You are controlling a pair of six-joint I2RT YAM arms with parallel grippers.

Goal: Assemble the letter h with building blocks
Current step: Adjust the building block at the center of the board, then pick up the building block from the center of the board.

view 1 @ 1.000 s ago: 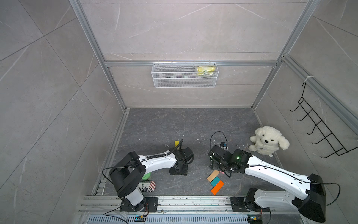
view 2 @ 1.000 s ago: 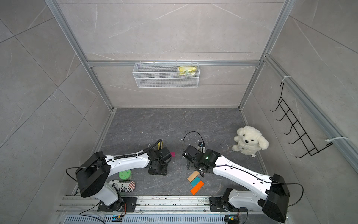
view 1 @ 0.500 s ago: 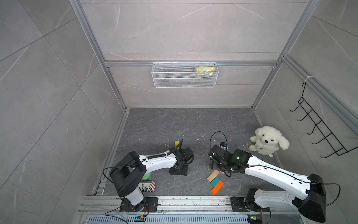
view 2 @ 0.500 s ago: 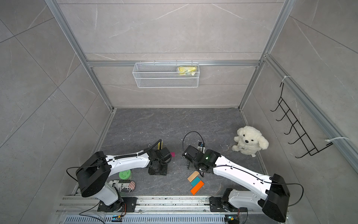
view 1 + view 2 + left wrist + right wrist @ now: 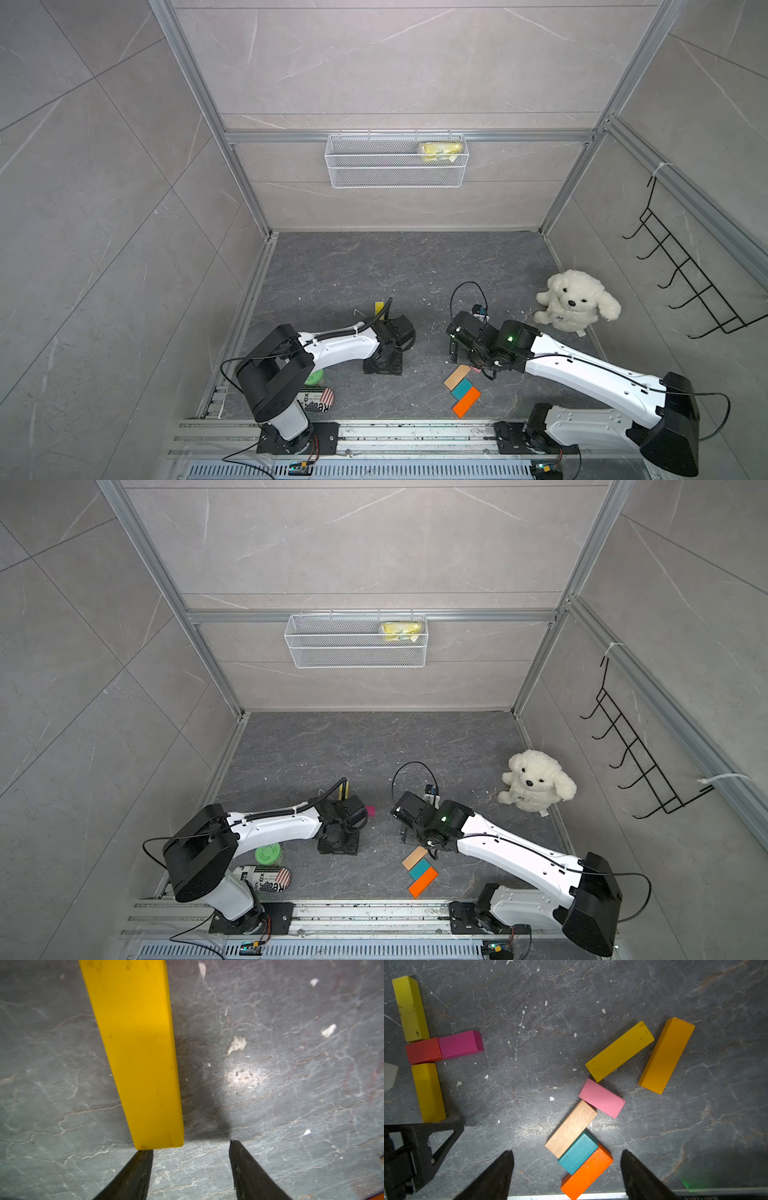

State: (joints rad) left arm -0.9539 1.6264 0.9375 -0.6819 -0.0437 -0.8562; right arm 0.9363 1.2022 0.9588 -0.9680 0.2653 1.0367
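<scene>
In the right wrist view, a yellow-green block (image 5: 410, 1008), a red block (image 5: 423, 1050) and a yellow block (image 5: 428, 1093) lie end to end, with a magenta block (image 5: 460, 1043) branching off the red one. My left gripper (image 5: 189, 1147) stands open just in front of the yellow block (image 5: 137, 1053), one fingertip at its end, holding nothing. Loose blocks lie apart: yellow (image 5: 619, 1051), amber (image 5: 666, 1055), pink (image 5: 602, 1098), tan (image 5: 571, 1128), teal (image 5: 578, 1152) and orange (image 5: 586, 1172). My right gripper (image 5: 566, 1152) hovers open above the tan, teal and orange ones (image 5: 461, 388).
A white plush dog (image 5: 575, 305) sits at the right wall. A green round-lidded jar (image 5: 268, 854) and a printed can (image 5: 266, 881) lie beside the left arm's base. A wire basket (image 5: 397, 160) hangs on the back wall. The metal rail (image 5: 374, 432) borders the front.
</scene>
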